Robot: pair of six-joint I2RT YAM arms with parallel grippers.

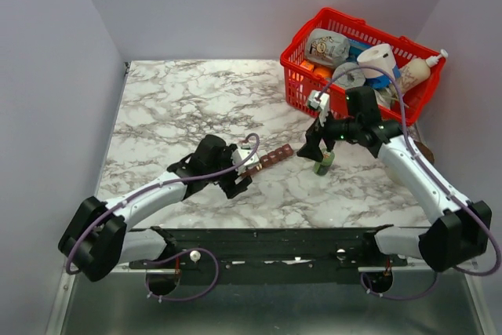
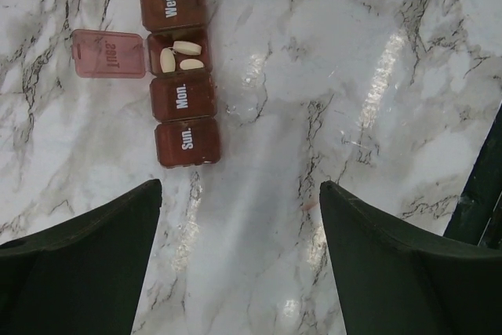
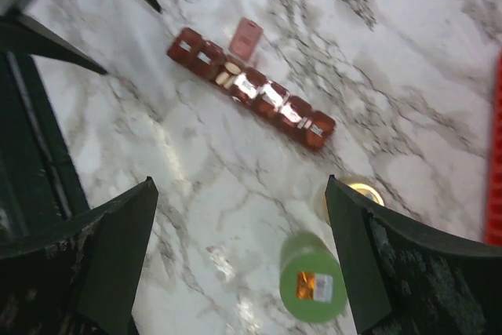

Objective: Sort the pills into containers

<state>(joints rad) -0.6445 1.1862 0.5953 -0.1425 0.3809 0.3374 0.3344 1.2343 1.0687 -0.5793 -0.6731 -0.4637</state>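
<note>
The marble table (image 1: 172, 107) fills the middle of the top view. A red mesh basket (image 1: 298, 88), heaped with bottles and packets, stands in the upper right.

My left gripper (image 1: 240, 176) sits left of centre in that view. In its wrist view, my left gripper (image 2: 239, 194) has its two dark fingers spread wide at the bottom corners, with only bare marble between them, so it holds nothing.

My right gripper (image 1: 320, 147) hangs right of centre, below the basket. In its own camera it (image 3: 241, 186) is spread just as wide and also grips nothing.

The reddish-brown pill organiser (image 1: 271, 158) lies on the marble between my two grippers, its lower-left end just beside the left one. In the left wrist view it (image 2: 185, 143) runs down the upper left, and in the right wrist view it (image 3: 251, 88) slants across the upper middle.

A green bottle (image 3: 314, 280) stands at the bottom right, close to my right-hand finger; I cannot tell if they touch. A round pale-gold object (image 3: 357, 192) is half hidden just above it.

One cell's lid (image 2: 108, 53) is swung open to the left, between the "Mon." and "Wed." cells. Three white pills (image 2: 187, 47) lie in that open cell.
</note>
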